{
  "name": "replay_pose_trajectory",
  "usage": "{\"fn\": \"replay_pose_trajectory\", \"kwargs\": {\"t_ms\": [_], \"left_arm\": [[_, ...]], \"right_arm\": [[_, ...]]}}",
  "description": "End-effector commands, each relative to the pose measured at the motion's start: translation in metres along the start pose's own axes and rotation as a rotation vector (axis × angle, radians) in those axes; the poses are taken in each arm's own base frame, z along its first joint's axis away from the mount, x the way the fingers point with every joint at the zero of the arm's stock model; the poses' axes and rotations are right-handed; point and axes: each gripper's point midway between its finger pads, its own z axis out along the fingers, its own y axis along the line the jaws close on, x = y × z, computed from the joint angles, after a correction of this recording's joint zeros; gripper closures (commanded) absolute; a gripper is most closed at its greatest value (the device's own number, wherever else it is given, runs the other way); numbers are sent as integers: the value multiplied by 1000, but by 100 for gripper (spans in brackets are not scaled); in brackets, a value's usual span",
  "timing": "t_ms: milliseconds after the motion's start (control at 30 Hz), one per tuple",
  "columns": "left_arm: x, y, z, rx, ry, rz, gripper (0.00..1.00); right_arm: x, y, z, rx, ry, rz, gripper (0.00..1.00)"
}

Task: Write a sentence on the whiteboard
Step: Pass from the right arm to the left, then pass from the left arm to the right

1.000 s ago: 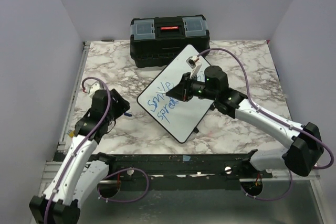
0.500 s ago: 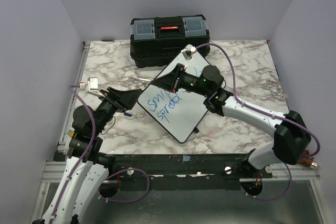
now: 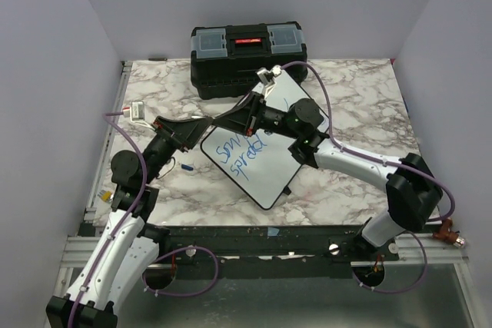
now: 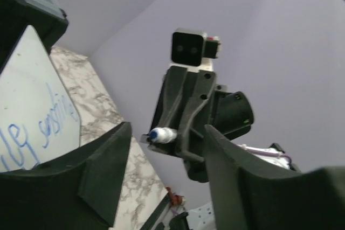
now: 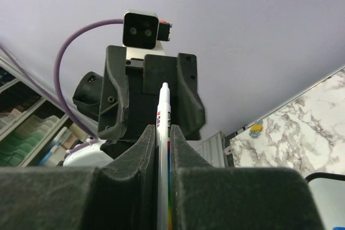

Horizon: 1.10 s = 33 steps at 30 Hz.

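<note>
The whiteboard [image 3: 265,167] lies tilted on the marble table, with the blue sentence [image 3: 241,151] in two slanted lines on its left half. It also shows in the left wrist view [image 4: 24,95]. My right gripper [image 3: 229,117] is raised over the board's upper left edge and points left. It is shut on a white marker [image 5: 163,127] with a blue tip [image 4: 157,134]. My left gripper [image 3: 204,123] is open and empty. It is raised and points right, facing the right gripper from close by, with the marker tip just ahead of its jaws.
A black toolbox [image 3: 247,55] stands at the back of the table, just behind the whiteboard. A small blue object [image 3: 187,165] lies on the marble left of the board. Purple walls close in the table on three sides.
My right gripper lifted off the board and moved left with the marker. My left gripper rose and swung right until the two face each other.
</note>
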Motion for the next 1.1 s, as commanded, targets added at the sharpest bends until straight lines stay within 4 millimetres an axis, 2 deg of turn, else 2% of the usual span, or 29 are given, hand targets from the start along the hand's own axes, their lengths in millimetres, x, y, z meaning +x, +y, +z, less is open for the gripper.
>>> {"fn": "replay_pose_trajectory", "kwargs": {"t_ms": [0, 100, 267, 300, 400, 467, 600, 767, 900, 967, 1067], "left_arm": [[-14, -26, 0, 119, -67, -6, 53], [-17, -27, 4, 135, -74, -25, 75], [-18, -27, 10, 109, -53, 6, 100], [-18, -28, 12, 99, -41, 17, 100], [-17, -35, 14, 88, 12, 87, 100], [-17, -38, 16, 51, 66, 144, 100], [-15, -40, 18, 10, 169, 227, 100], [-8, -44, 21, 15, 280, 247, 100], [-5, -47, 20, 17, 337, 270, 100], [-3, -49, 19, 17, 359, 281, 100], [-3, -50, 18, 12, 381, 291, 100]], "right_arm": [[1, 22, 9, -119, 10, -9, 99], [5, 26, 10, -154, 14, 0, 99], [9, 25, 13, -156, 53, -21, 99], [12, 26, 13, -161, 72, -27, 98], [23, 23, 12, -150, 165, -72, 83], [28, 13, 10, -87, 226, -132, 75], [25, 0, 1, 42, 295, -268, 61], [17, 6, -5, 63, 340, -367, 45], [18, 16, -11, 19, 381, -400, 37], [16, 16, -14, 25, 384, -415, 37], [14, 17, -16, 23, 388, -422, 41]]}}
